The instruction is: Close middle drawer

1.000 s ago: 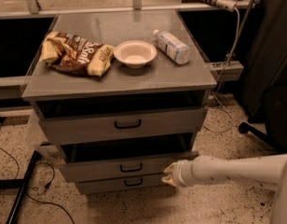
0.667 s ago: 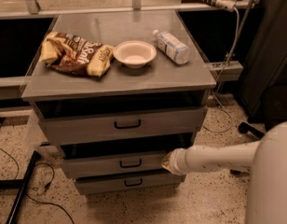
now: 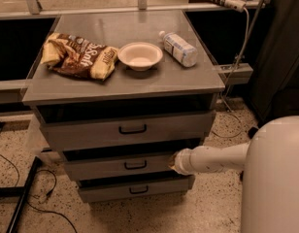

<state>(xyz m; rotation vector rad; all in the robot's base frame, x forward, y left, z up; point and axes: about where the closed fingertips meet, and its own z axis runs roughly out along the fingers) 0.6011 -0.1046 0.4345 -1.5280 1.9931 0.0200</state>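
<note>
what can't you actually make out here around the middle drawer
- Camera view: whether the tool at the middle drawer's right front touches the panel; the arm's white end covers it.
- Camera view: the drawer's inside; shadow under the top drawer hides it.
- Camera view: the robot body; cut off by right and bottom edges.

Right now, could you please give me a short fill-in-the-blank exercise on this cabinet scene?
1. The gripper is at the ___ end of the middle drawer.
2. The bowl sits between the chip bag and the ___.
3. The bowl is ___.
Missing words: right; bottle; empty.
</note>
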